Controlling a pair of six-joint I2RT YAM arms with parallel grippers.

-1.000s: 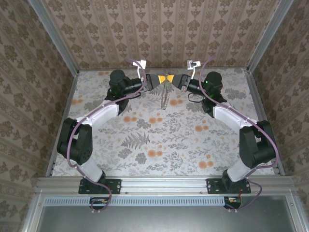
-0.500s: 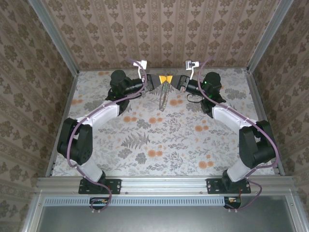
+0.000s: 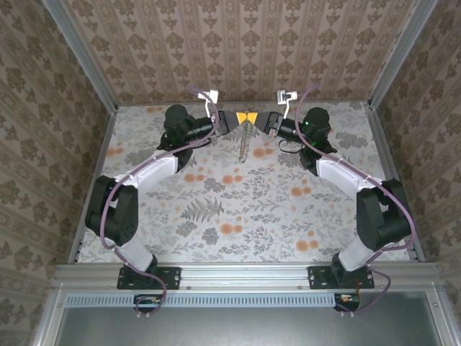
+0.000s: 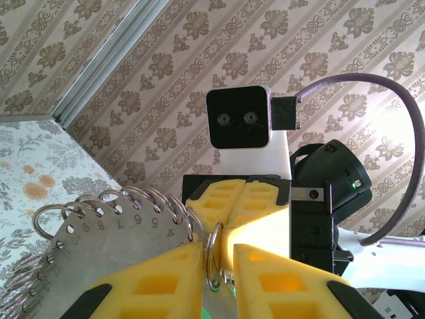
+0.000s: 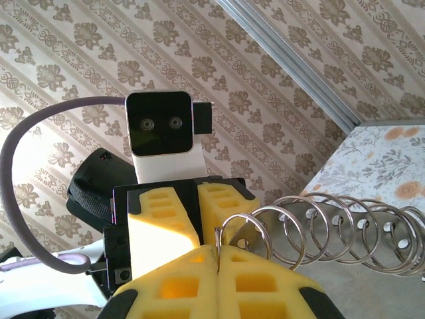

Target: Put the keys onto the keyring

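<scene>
— How far had you got?
— Not far. My right gripper [image 5: 218, 248] was pressed together on 1 keyring [image 4: 213, 259]. It hung with other rings on a numbered metal plate [image 4: 113, 246], held up over the far middle of the table [image 3: 216, 209]. My left gripper [image 4: 216, 249] straddled that same ring with a narrow gap. I couldn't tell if it pinched.
— And the key?
— A green sliver [image 4: 211, 314] showed low between my left fingers, maybe its head. I judged no key threaded yet.
</scene>
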